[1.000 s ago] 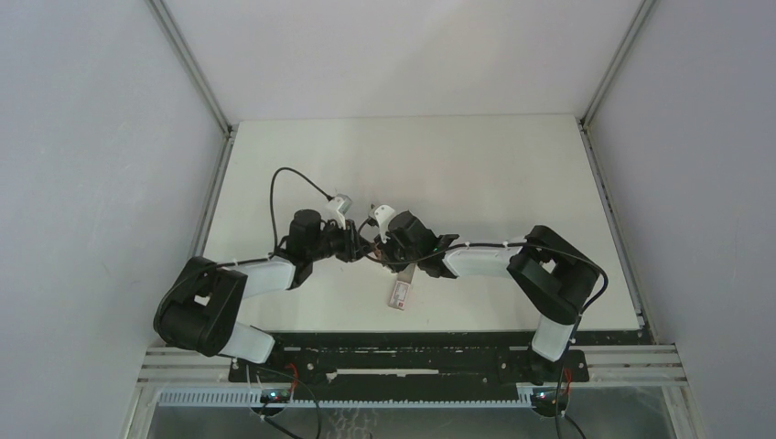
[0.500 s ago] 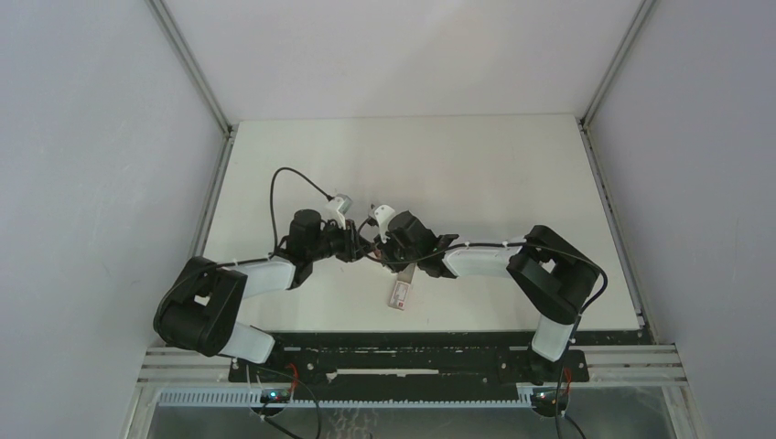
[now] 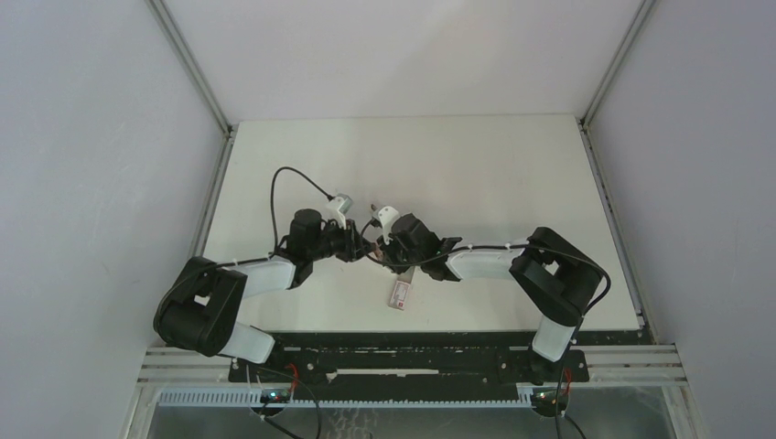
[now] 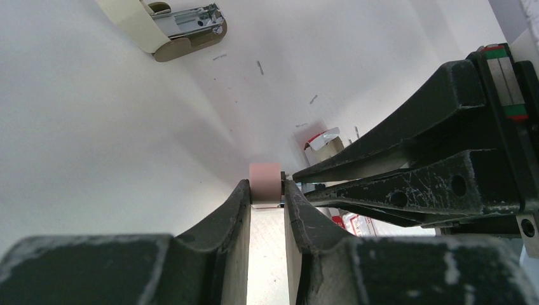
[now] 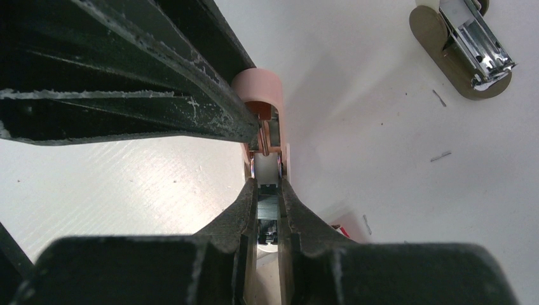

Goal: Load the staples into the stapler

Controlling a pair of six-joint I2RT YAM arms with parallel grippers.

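Observation:
My left gripper is shut on a small stapler with a pink rounded end, held above the table. In the right wrist view the stapler points at me, and its open metal channel shows below the pink cap. My right gripper is shut on a short silver strip of staples, whose front end is at the mouth of that channel. The white and red staples box lies on the table just near of the grippers; it also shows in the left wrist view.
A second stapler, beige with a chrome top, lies on the table beyond the grippers. A torn red and white box piece and loose single staples lie on the white table.
The right wrist has edged slightly to the right and nearer. The left arm and the staples box have not moved.

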